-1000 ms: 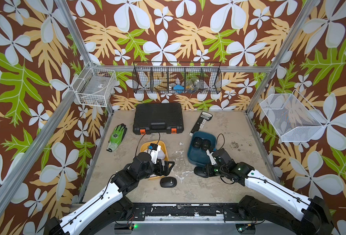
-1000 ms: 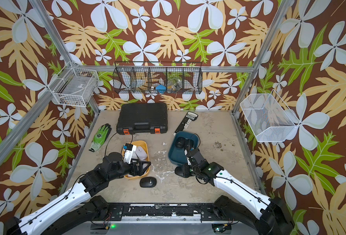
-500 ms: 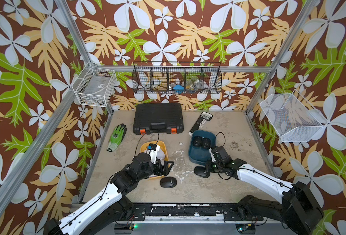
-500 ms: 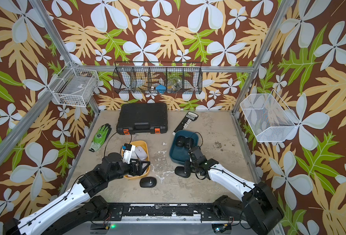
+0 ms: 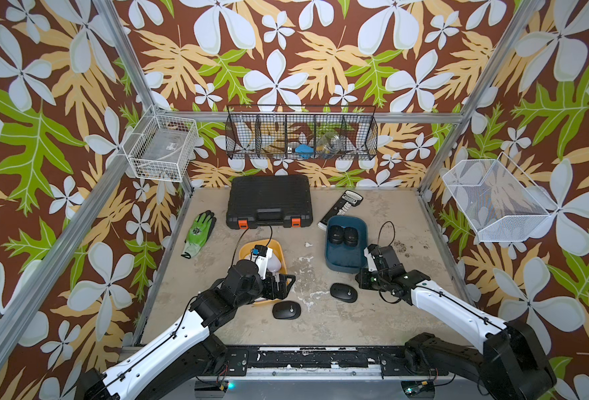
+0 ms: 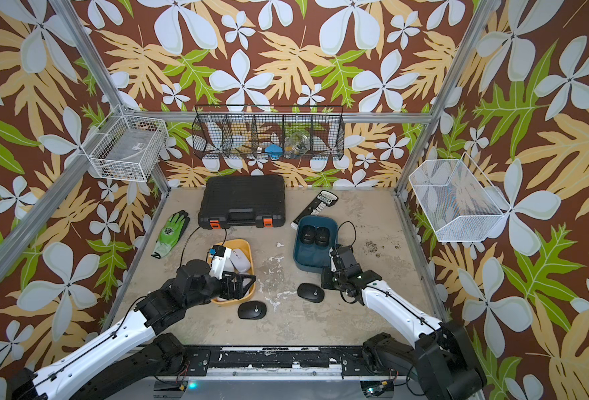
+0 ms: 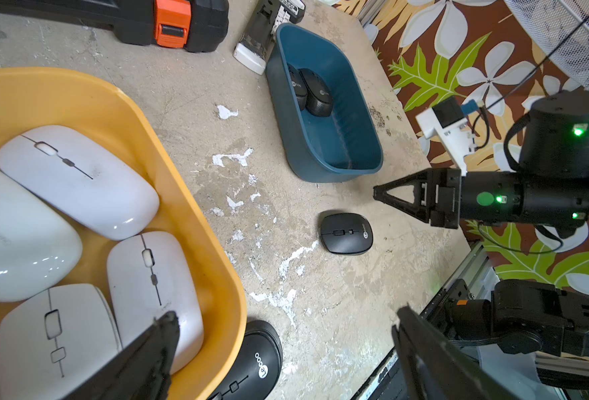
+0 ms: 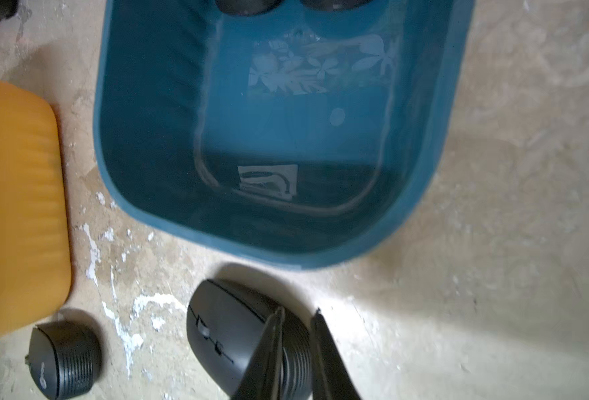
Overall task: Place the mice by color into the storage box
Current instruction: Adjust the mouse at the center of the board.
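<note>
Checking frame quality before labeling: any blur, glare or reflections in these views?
Right wrist view: motion-blurred, yellow bin smeared; wallpaper reflected in the blue bin floor; black mouse soft. Left wrist view: sharp, glare spots on the white mice, its own fingers blurred up close. Both top views: evenly lit, sharp, soft shadows under the arms.

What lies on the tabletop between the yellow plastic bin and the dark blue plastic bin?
Nothing but bare, scuffed tabletop with white paint flecks separates the yellow plastic bin from the dark blue plastic bin; the left wrist view shows it best.
</note>
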`<state>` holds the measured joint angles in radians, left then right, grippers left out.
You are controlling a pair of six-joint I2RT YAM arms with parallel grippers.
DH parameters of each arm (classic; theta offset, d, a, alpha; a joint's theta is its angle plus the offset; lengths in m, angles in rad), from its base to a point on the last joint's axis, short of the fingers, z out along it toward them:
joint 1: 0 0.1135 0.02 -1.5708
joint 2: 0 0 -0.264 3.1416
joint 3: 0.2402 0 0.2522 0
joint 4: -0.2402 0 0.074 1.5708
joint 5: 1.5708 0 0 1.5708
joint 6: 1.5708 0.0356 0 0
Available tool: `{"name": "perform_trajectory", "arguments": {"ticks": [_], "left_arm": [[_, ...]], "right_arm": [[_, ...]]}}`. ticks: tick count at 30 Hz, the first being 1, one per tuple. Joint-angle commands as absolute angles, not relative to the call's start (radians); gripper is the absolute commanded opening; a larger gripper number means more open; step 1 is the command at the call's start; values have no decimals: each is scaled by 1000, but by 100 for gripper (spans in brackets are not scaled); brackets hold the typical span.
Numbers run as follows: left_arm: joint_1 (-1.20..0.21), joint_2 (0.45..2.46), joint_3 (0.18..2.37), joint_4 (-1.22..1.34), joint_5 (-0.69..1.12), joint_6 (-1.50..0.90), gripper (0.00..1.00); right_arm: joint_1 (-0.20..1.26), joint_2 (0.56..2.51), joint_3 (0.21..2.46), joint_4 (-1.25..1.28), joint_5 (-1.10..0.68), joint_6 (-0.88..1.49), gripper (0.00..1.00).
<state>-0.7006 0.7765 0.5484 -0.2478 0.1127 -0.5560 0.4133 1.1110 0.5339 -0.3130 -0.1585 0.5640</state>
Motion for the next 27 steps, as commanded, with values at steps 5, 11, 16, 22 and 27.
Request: {"name": "perform_trajectory", "arguments": {"ticks": [5, 11, 16, 22, 27], "left_arm": [[-698, 801, 534, -213, 140, -563, 100], [-698, 770, 538, -231, 124, -560, 100], [-698, 747, 532, -229, 135, -565, 100], [-698, 735, 522, -200, 169, -562, 100], [-698, 729, 520, -196, 163, -564, 100]], "right_arm": [[413, 1109, 455, -236, -195, 594, 17], [414, 1187, 475, -188, -203, 592, 14], [419, 1187, 434, -138, -252, 597, 14], [478, 1124, 363, -97, -266, 640, 14], [596, 1089, 372, -115, -230, 676, 15]]}}
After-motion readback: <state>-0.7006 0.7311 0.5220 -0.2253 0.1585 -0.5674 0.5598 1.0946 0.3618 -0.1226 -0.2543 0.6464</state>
